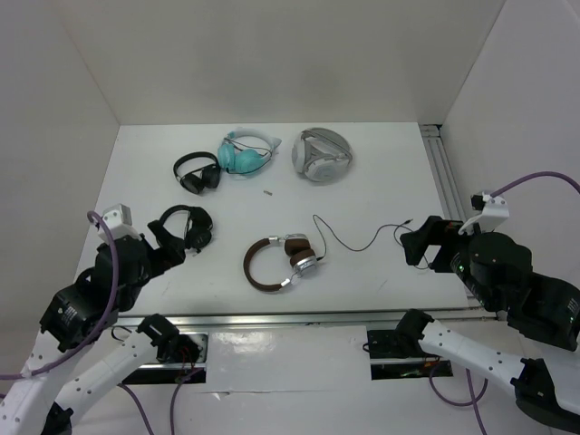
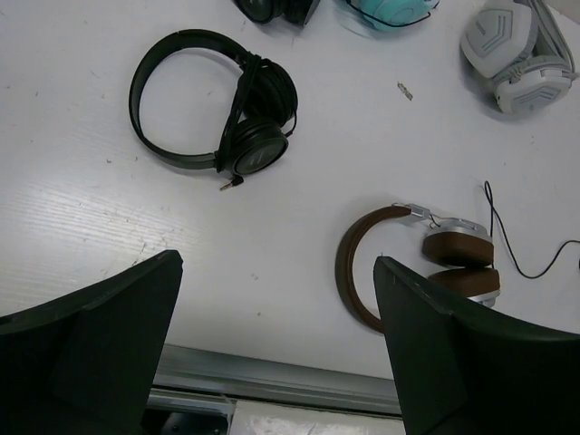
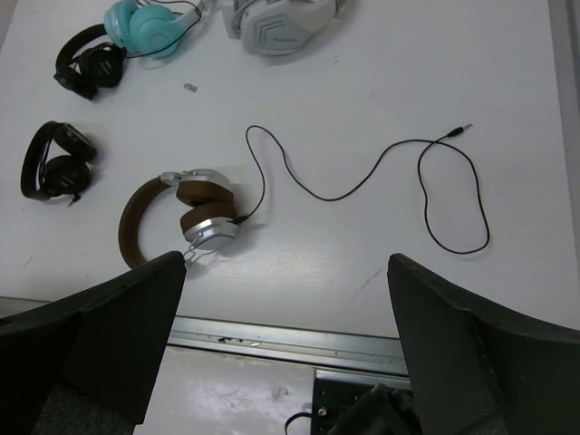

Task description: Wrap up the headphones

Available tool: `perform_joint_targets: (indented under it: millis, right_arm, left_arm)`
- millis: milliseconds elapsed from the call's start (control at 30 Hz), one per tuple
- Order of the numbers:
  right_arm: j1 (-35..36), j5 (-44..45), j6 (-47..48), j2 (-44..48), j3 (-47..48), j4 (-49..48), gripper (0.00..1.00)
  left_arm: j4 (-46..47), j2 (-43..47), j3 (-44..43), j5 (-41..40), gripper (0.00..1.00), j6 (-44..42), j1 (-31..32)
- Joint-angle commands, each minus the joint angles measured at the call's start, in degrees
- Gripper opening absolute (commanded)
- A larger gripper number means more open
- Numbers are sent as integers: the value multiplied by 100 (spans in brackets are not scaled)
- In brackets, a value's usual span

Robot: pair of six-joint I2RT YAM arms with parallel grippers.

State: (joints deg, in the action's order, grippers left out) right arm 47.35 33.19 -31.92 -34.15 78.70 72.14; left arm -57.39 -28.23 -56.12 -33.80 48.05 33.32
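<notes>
Here, headphones [image 1: 301, 256] loose on table [image 1: 390, 172]

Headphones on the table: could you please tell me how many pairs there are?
5. The brown pair lies front centre, the near black pair front left, the far black pair back left, the teal pair beside it, and the white pair back centre. None seems hidden.

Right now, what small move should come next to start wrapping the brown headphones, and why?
Probably lower the open right gripper onto the loop of the black cable near its plug: the cable lies unwound, trailing from the brown headphones toward that arm, and the gripper holds nothing.
</notes>
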Motion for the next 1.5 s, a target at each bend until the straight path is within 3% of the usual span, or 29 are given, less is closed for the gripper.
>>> perform_joint_targets:
  millis: [0,233,500,633,733,967,1133,1267,1367,1467]
  right_arm:
    - [-42,74,-51,75,-12,55,100]
    - [-42,-102,55,181,-12,-7,100]
    - [-42,-646,248,181,-12,-384,100]
    - [-42,-858,353,111,-143,-525,100]
    - [-42,-911,353,58,-284,-578,100]
    - [-42,-1034,406,224,-671,-841,100]
    - [-42,-1157,406,225,-786,-956,100]
    - [-42,-1341,459,277,-786,-956,100]
    - [-42,-1341,459,330,-786,-956,100]
    - [-42,-1394,459,383,-786,-956,100]
  left_arm:
    - [254,168,-13,-13,100,-59,25]
    - [1018,73,242,900,100,-971,25]
    - [1581,-2651,-21,2412,100,-1026,96]
    - [2281,-2662,267,2018,100,-745,227]
    - [2197,-3159,330,2018,100,-368,314]
    - [2390,-3715,1085,1395,100,1292,1096]
    - [2267,-4697,1165,1017,100,2355,1352]
    - [2460,-5490,1112,1016,98,2551,1475]
    - [2355,-5999,1050,963,92,2823,1476]
    - [2355,-6238,998,902,75,2955,1590]
